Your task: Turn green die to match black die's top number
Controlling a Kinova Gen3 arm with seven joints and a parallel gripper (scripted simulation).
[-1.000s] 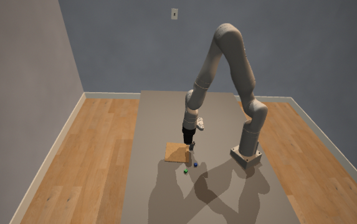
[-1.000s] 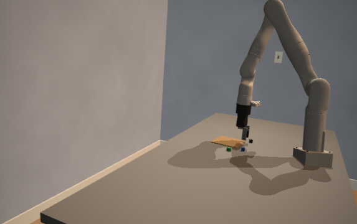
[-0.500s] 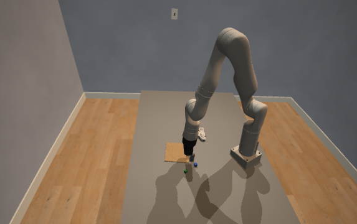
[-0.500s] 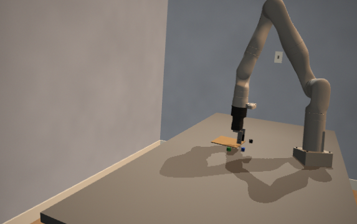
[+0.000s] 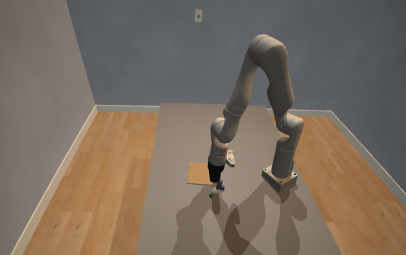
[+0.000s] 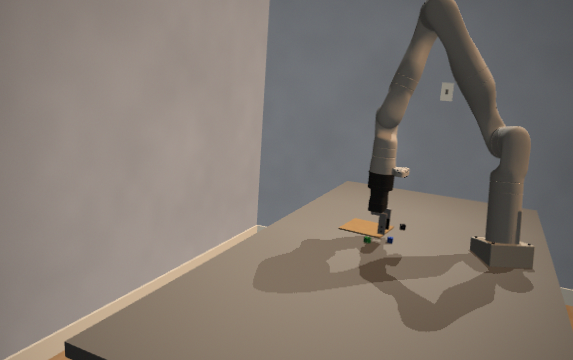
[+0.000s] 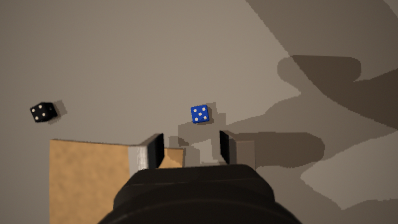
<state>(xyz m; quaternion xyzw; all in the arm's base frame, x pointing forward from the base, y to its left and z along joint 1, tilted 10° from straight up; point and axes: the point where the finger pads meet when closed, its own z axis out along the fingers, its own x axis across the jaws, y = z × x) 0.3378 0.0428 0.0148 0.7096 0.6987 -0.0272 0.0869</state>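
Note:
The green die lies on the table just off the near edge of the tan mat; it is out of the wrist view. The black die lies on the table beyond the mat, with several pips on top; the arm hides it in the top view. My gripper is open and empty. It hangs low over the mat's corner, between the green die and the blue die.
A blue die lies on the table just past my fingertips, with several pips on top. The arm's base stands to the right on the grey table. Wood floor lies around the table.

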